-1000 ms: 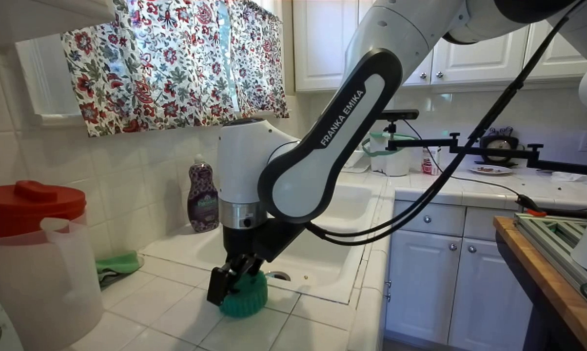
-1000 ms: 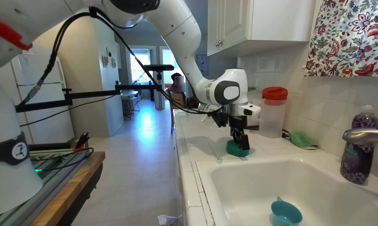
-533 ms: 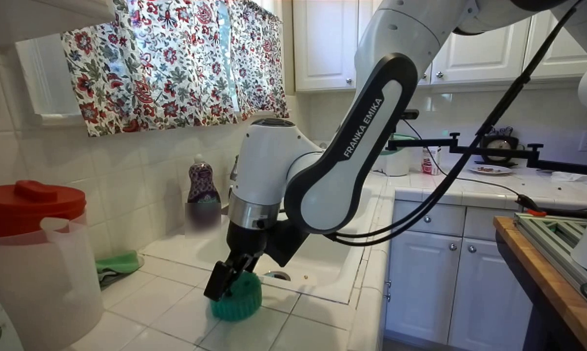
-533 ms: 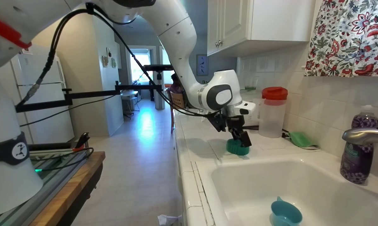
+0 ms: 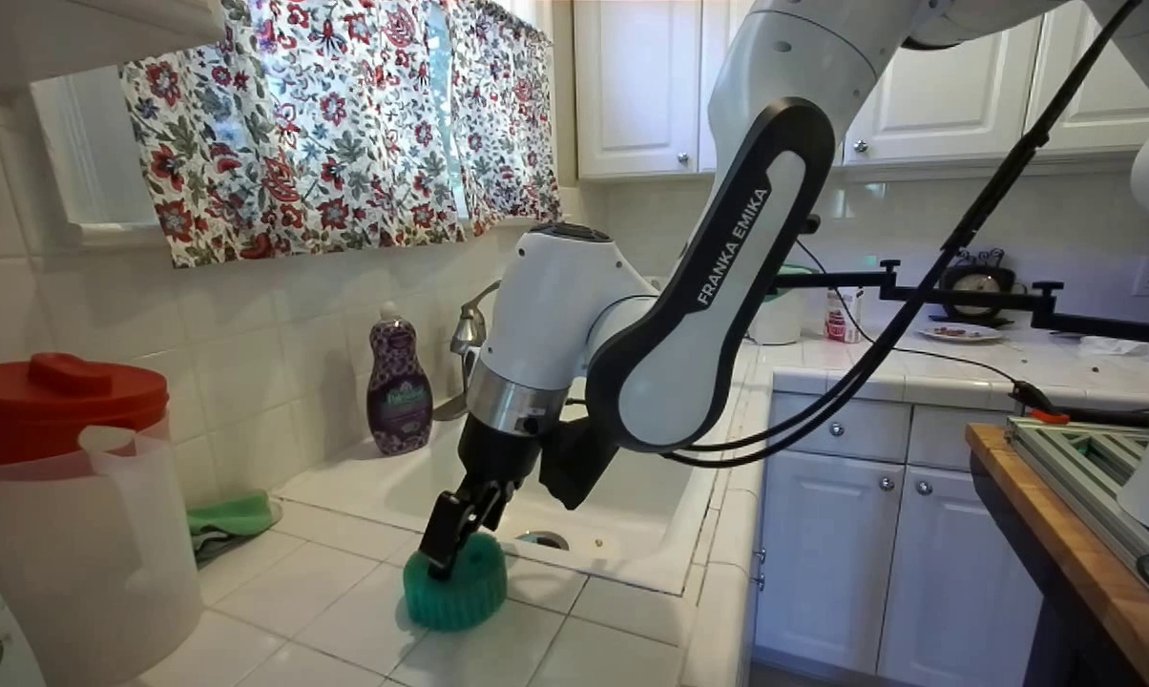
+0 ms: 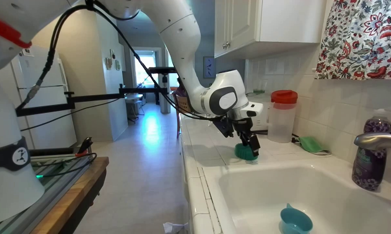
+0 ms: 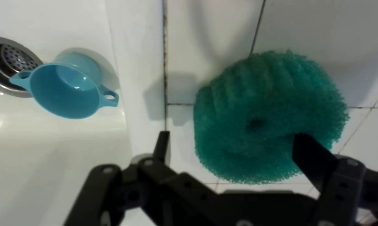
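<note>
Tiled kitchen counter (image 5: 298,582) beneath sponge (image 7: 264,106)

The place is a kitchen, to all appearances in a home: a white sink (image 6: 267,198) with a metal faucet (image 6: 375,141) is set into a white-tiled worktop (image 5: 298,572), and around it are a bottle of dish soap (image 5: 400,386), a green scrubber (image 7: 270,106) and a red-lidded pitcher (image 6: 282,118). White cupboards (image 5: 637,86) are fitted both high and low, and flowered window curtains (image 5: 317,124) hang above the back of the sink. In an exterior view a white fridge (image 6: 52,133) stands across from the worktop and a framed picture (image 6: 209,67) hangs farther back, both in keeping with a house.
</note>
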`<state>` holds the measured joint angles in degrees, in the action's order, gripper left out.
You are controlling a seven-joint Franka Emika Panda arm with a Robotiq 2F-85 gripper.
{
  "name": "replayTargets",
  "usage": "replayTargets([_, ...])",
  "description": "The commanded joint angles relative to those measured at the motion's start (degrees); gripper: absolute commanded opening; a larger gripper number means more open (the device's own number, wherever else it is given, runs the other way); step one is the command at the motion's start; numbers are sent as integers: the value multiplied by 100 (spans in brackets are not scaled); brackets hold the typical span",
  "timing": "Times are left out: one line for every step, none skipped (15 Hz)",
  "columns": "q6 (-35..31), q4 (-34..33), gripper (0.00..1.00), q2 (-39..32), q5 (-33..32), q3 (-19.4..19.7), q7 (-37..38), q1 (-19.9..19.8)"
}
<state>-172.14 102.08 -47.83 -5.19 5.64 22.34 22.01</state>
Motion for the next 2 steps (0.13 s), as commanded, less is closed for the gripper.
replayTargets([-6, 10, 100, 2, 208, 51, -171, 63])
replayTargets([-8, 11, 100, 2, 208, 53, -171, 65])
